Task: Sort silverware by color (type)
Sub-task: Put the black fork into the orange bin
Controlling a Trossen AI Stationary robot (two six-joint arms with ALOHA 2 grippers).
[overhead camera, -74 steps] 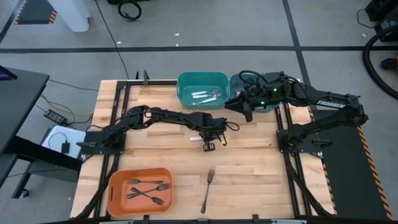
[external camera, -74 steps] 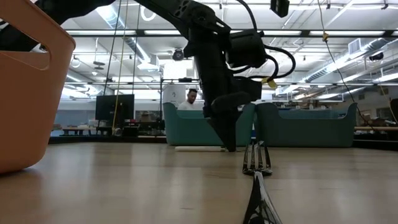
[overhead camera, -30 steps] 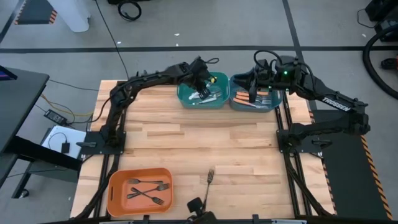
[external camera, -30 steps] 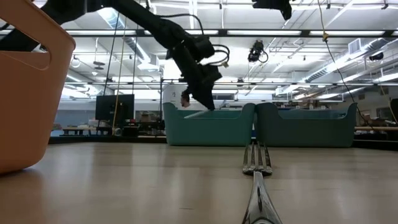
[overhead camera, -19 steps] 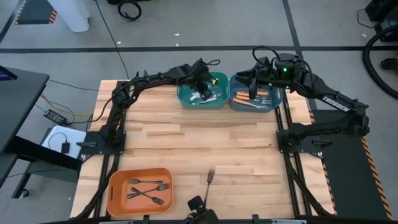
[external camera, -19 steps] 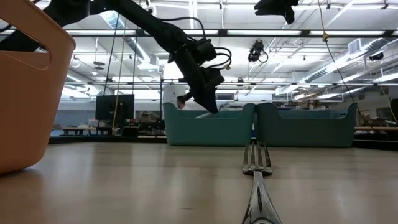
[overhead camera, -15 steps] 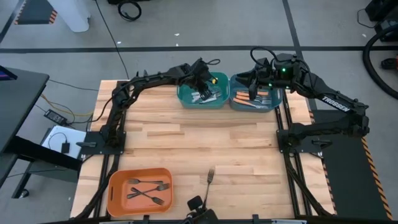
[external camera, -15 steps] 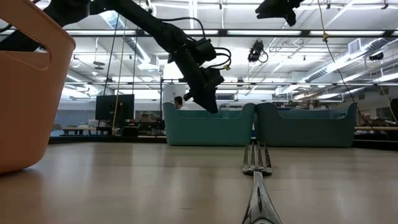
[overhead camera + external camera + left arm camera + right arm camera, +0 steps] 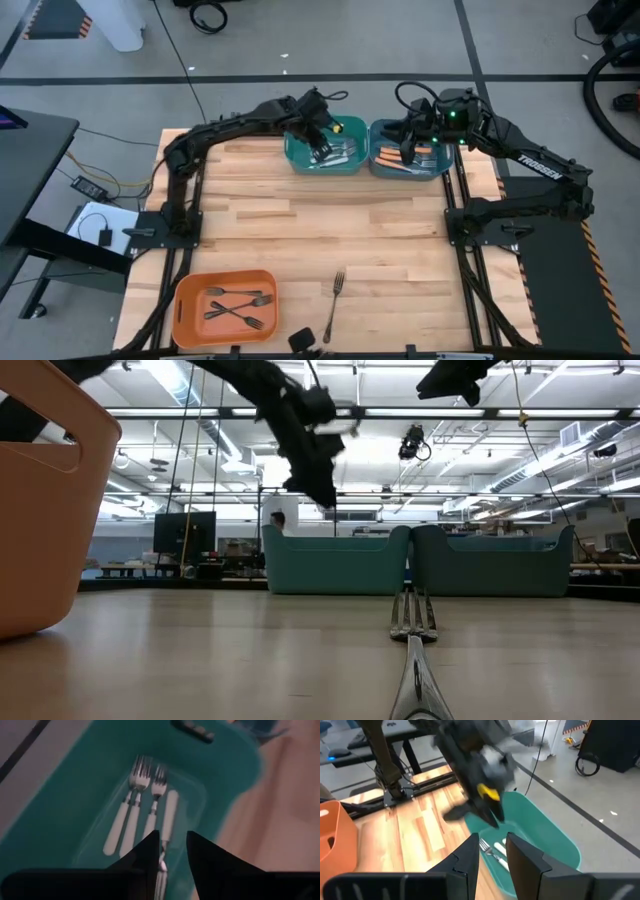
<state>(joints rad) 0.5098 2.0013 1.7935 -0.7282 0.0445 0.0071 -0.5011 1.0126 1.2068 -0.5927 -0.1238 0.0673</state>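
The left hand (image 9: 322, 150) hovers above the green bin (image 9: 296, 130) at about twelve o'clock on the surface (image 9: 300, 230), its fingers (image 9: 145, 857) a narrow gap apart with nothing between them; below it the white-handled forks (image 9: 142, 810) lie side by side on the bin floor. The right hand (image 9: 405, 152) hangs over the neighbouring blue bin (image 9: 440, 172) at about one o'clock, where the orange-handled forks (image 9: 415, 158) rest; its own wrist view shows its fingers (image 9: 467, 860) apart and holding nothing. Out from there, one dark fork (image 9: 334, 300) lies alone on the bare wood near six o'clock, well apart from both hands, and the orange bin (image 9: 190, 285) at about seven o'clock holds the other dark forks (image 9: 238, 305). That lone fork looks like the one piece left to sort. The risks, as I judge them: it is slim and lies flat, so fingers coming down off its line could skid over it or flick it toward the near edge, which is close; a grip near one end could let it swing and miss the orange bin; and both arms sit close together over adjacent bins, so if they withdraw at once they could brush each other or nudge a bin
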